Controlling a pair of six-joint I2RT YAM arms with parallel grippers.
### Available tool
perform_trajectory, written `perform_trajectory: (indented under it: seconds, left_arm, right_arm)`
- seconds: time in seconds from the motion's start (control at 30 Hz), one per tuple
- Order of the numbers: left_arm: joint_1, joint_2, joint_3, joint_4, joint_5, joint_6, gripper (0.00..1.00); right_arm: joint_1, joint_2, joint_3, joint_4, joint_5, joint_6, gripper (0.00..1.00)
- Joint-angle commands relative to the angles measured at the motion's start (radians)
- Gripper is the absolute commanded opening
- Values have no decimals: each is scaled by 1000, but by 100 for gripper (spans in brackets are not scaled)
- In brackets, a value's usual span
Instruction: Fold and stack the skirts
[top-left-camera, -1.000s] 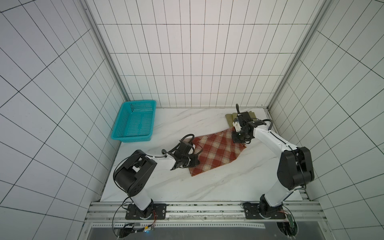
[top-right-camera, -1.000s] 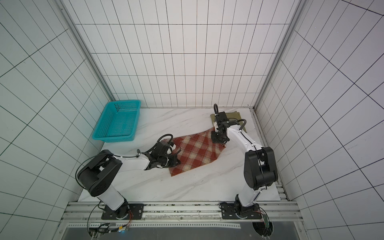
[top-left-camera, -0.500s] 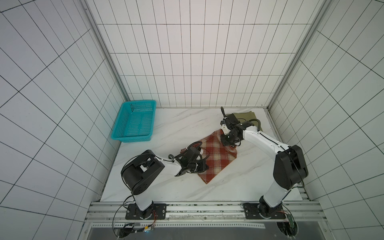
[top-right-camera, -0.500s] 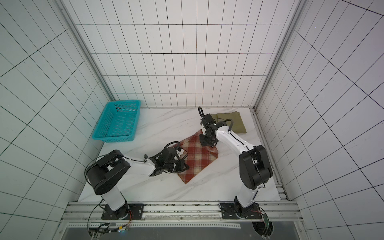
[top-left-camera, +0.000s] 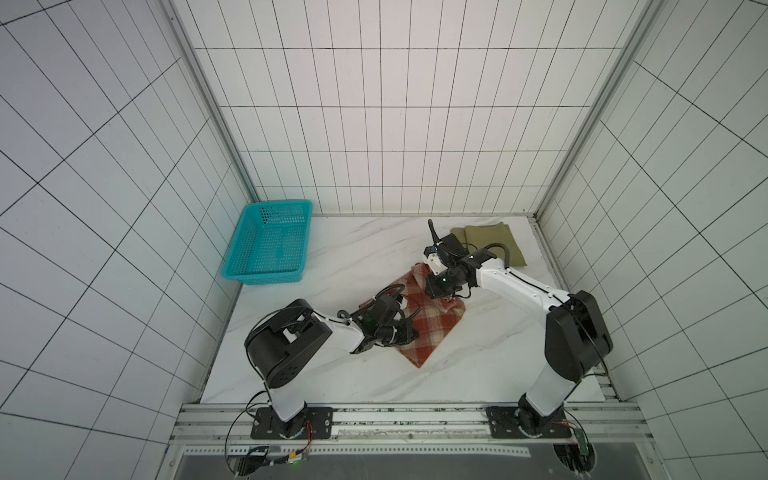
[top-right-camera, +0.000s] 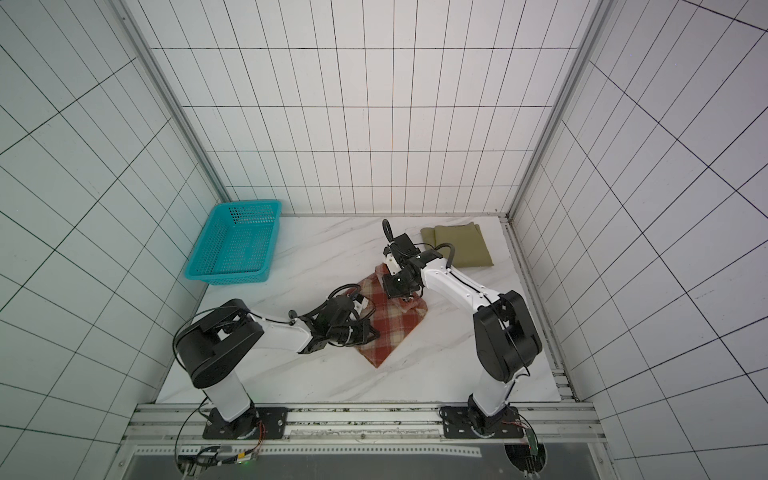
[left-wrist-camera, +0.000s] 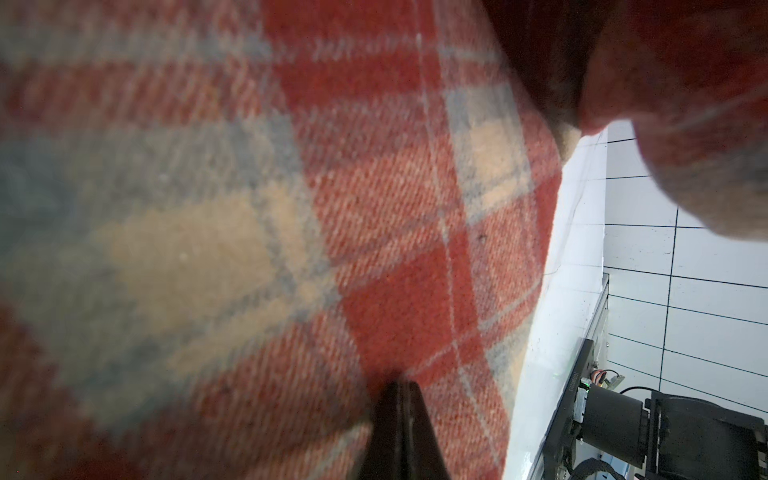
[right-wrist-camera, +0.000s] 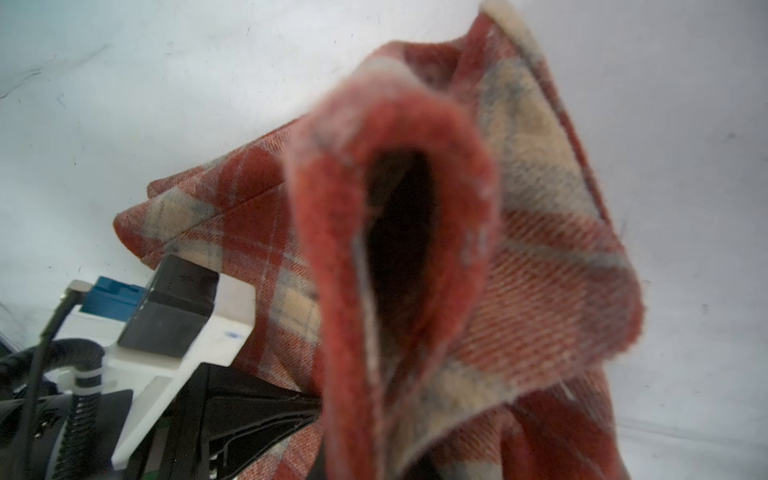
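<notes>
The red-and-cream plaid skirt (top-left-camera: 430, 332) (top-right-camera: 392, 328) lies partly doubled over mid-table in both top views. My left gripper (top-left-camera: 409, 334) (top-right-camera: 370, 332) is low at its left edge, shut on the cloth. In the left wrist view the plaid skirt (left-wrist-camera: 291, 208) fills the frame, with the closed fingertips (left-wrist-camera: 399, 399) pressed into it. My right gripper (top-left-camera: 446, 296) (top-right-camera: 405, 296) is shut on the skirt's far corner and holds it raised. That corner hangs as a loop (right-wrist-camera: 415, 249) in the right wrist view and hides the fingers. The olive skirt (top-left-camera: 494, 245) (top-right-camera: 459, 249) lies folded at the back right.
A teal perforated basket (top-left-camera: 270, 249) (top-right-camera: 232, 249) stands at the back left of the marble table (top-left-camera: 332, 374). Tiled walls close in the table on three sides. The left arm's camera mount (right-wrist-camera: 174, 307) sits close beside the raised cloth.
Both grippers have moved toward each other with the plaid skirt. The right one came forward and left, off the olive skirt. The plaid has gone from spread flat to narrower and doubled.
</notes>
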Motion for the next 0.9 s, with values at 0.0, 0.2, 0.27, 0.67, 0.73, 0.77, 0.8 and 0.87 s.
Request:
perform_trajectory:
  seconds: [0.0,0.2,0.27,0.67,0.73,0.77,0.8,0.87]
  left_arm:
    - [-8,-11,-21,-40,-31,-21,1]
    - [-5,-148,6,-130,-46,-6,1]
    - [-3,-198,21,-189,-65,16,1]
    - [75,-225,-3,-308,-98,133,1]
    - [75,-212,-3,-305,-116,140,1]
    - [75,-204,-1,-304,-123,143,1]
    - [75,-195,0,-299,-131,146,1]
    - [76,-178,-3,-298,-153,146,0]
  right_arm:
    - [10,27,-85,70,-74,12,0]
    - [7,65,-147,143,-92,24,0]
    - [7,70,-161,163,-94,29,0]
    - [5,49,-184,205,-126,30,0]
    - [5,34,-192,206,-125,29,0]
    - [5,25,-195,207,-126,29,0]
    - [5,17,-197,206,-127,32,0]
    - [5,2,-195,200,-131,31,0]
